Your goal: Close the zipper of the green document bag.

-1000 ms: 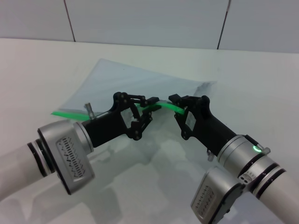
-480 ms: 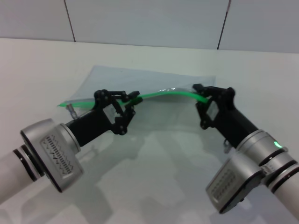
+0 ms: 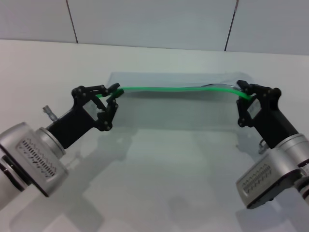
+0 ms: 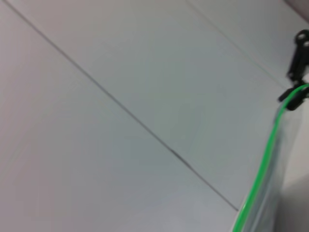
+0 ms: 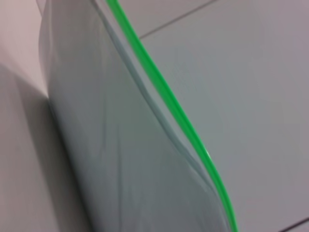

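Observation:
The green document bag [image 3: 178,108] rests with its far part on the white table and its zipper edge lifted, stretched between both grippers. Its zipper [image 3: 176,89] runs as a thin bright green strip along the top edge. My left gripper [image 3: 112,93] is shut on the strip's left end. At the right end, my right gripper [image 3: 244,93] is shut on the strip. I cannot pick out the slider tab. The left wrist view shows the zipper [image 4: 265,162] leading off to the far right gripper [image 4: 295,77]. The right wrist view shows the pale bag [image 5: 120,145] and the zipper [image 5: 169,96] close up.
A white table [image 3: 159,193] lies under the bag and arms. A tiled wall [image 3: 145,19] rises behind the table's far edge.
Both grippers have moved apart along the green strip, the left one leftward and the right one rightward. The bag has swung from a slanted, sagging pose to a taut, level one.

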### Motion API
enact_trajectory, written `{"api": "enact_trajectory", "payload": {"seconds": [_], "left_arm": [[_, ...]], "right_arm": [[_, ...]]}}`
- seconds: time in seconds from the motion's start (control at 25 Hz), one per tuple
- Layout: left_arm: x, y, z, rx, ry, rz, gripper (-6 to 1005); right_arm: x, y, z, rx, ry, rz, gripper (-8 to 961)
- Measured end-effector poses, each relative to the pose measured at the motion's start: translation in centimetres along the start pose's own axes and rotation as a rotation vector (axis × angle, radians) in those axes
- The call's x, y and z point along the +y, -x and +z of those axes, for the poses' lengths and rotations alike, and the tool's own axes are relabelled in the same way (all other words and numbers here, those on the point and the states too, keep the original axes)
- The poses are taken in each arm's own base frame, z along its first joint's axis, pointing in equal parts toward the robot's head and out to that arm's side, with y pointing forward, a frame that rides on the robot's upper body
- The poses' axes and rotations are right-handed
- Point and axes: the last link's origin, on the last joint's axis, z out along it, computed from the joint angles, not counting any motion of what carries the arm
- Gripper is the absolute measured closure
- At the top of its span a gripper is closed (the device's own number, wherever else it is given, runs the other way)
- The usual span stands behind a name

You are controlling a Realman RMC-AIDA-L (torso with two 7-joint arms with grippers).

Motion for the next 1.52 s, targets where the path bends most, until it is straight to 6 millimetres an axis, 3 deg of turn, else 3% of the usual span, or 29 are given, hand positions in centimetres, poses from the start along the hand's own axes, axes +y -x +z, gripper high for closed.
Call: {"api": "enact_trajectory", "payload": {"seconds": [0.44, 0.76, 0.92, 1.0, 1.4, 1.52], "left_arm": [[-0.9, -0.5, -0.8, 0.04, -0.08, -0.025, 863], [-1.9, -1.9, -0.8, 0.124, -0.174, -0.082, 856], [-2.6, -2.2, -1.0, 0.164, -0.212, -0.17, 853], [-3.2, -2.3, -1.2, 0.182, -0.252, -0.225, 777], [-6.4, -1.3, -2.8, 0.221, -0.479, -0.518, 385], [-6.8, -1.1, -3.0, 0.225, -0.509, -0.557, 271]], "right_arm": [[-1.2, -2.3, -0.9, 0.065, -0.081, 0.063, 909], [-3.8, -2.7, -1.5, 0.119, -0.293, 0.188, 909], [-4.7, -2.4, -2.5, 0.08, -0.396, 0.314, 816], [-5.2, -2.3, -3.0, 0.037, -0.439, 0.419, 769], [-6.2, -2.3, -3.5, -0.158, -0.478, 0.944, 296], [-6.6, -2.6, -3.4, -0.202, -0.473, 1.058, 215]]}}
